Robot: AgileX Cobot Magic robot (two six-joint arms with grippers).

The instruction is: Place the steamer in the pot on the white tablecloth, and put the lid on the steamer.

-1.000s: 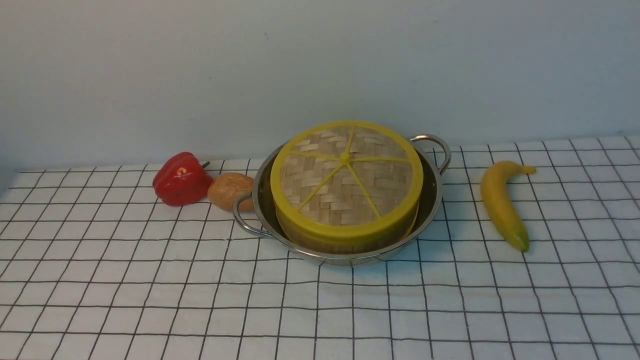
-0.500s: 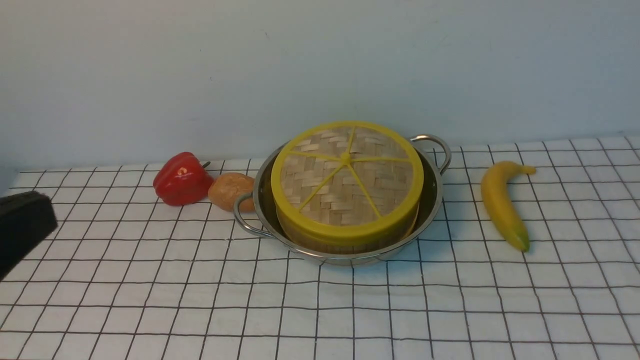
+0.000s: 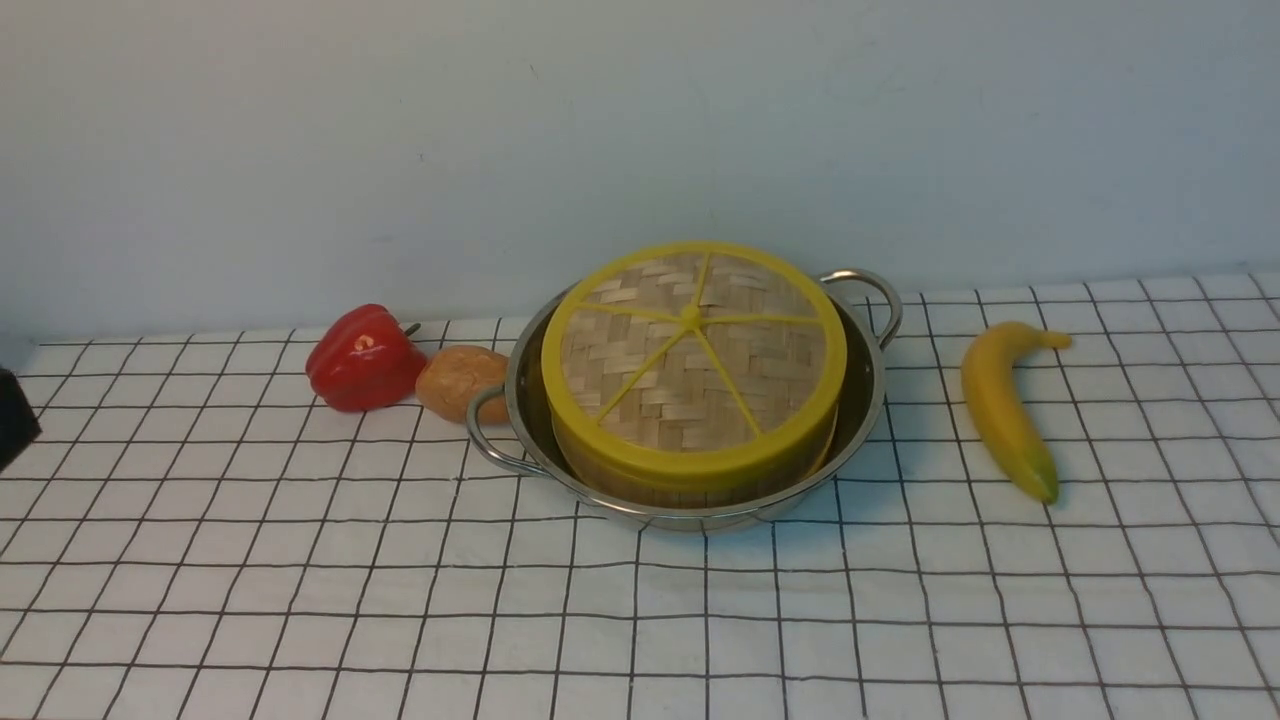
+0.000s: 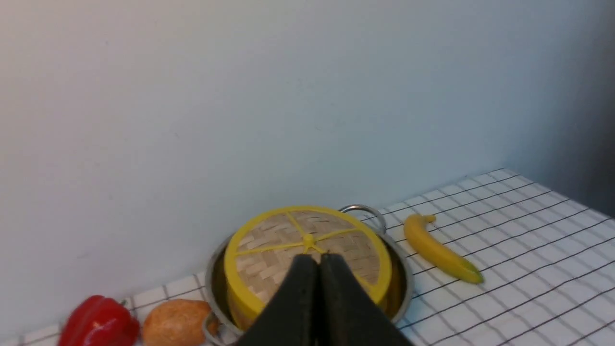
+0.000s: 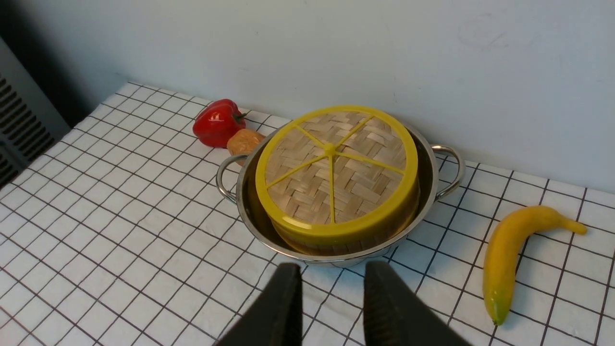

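Lid: here it is, round woven bamboo (image 3: 640, 365), yellow rim, spokes meeting at a hub, capping the steamer (image 3: 690, 492).
Steamer: tall round wall, sitting inside the pot (image 3: 875, 400).
Pot: shiny steel, looped wire handles, on the white tablecloth (image 3: 700, 620), thin black grid.
Left jaws (image 4: 321, 262): clenched, fingertips together!
Right jaws (image 5: 333, 269): released, apart, nothing between.
Neighbours: glossy red pepper (image 3: 365, 360); lumpy brown potato (image 3: 462, 383) beside the left handle; curved yellow banana (image 3: 1005, 410) right.

Lid (image 3: 700, 350) on steamer (image 3: 690, 482), apparently inside pot (image 3: 862, 400); banana (image 3: 1005, 410) right.
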